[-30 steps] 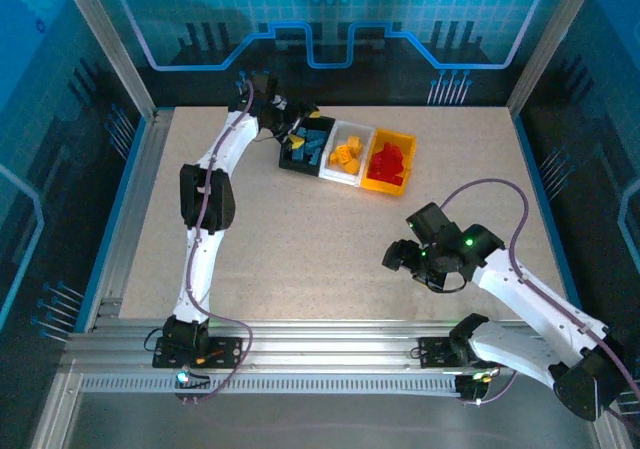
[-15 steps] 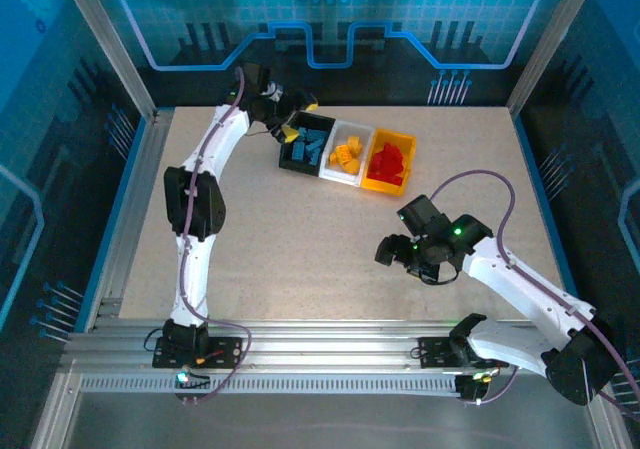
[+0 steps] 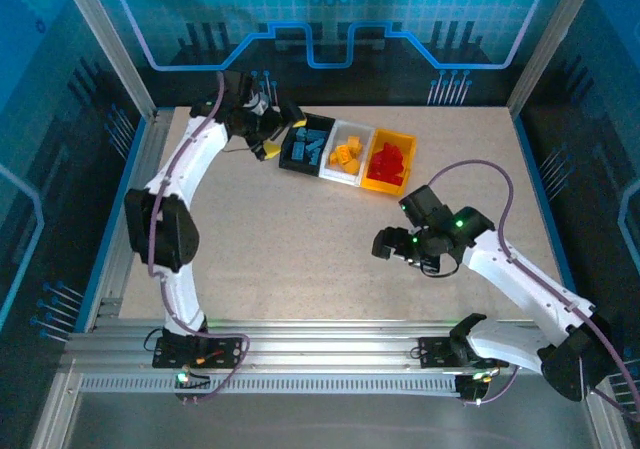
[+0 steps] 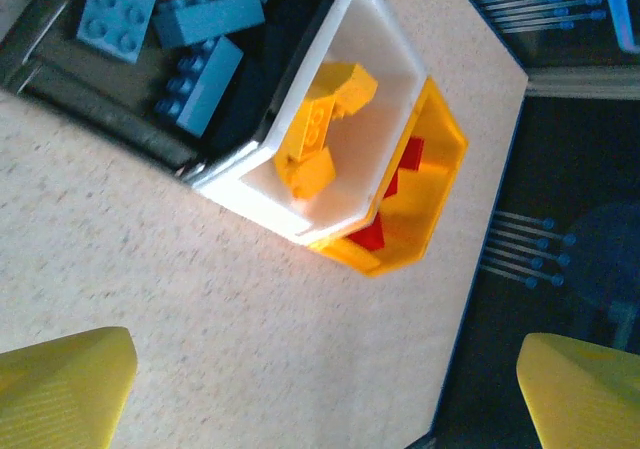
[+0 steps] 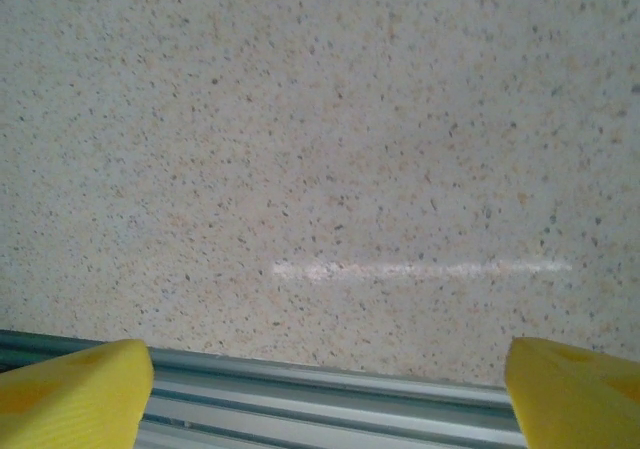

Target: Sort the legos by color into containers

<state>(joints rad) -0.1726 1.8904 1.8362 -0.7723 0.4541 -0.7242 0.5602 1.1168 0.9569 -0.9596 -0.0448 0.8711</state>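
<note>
Across speckled table (image 3: 300,229), most surface is lying bare; rail (image 3: 330,331) is bordering near edge. Far centre, black bin (image 4: 110,119) is holding blue legos (image 4: 190,19), white bin (image 4: 390,29) yellow legos (image 4: 320,129), yellow-orange bin (image 4: 440,179) red legos (image 4: 400,169). Both are gaping wide, empty: left end effector (image 3: 282,135) beside black bin, right end effector (image 3: 385,246) over bare table.

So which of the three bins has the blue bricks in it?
The black bin, leftmost in the top view; the white bin holds yellow bricks, the yellow-orange bin red ones.
</note>
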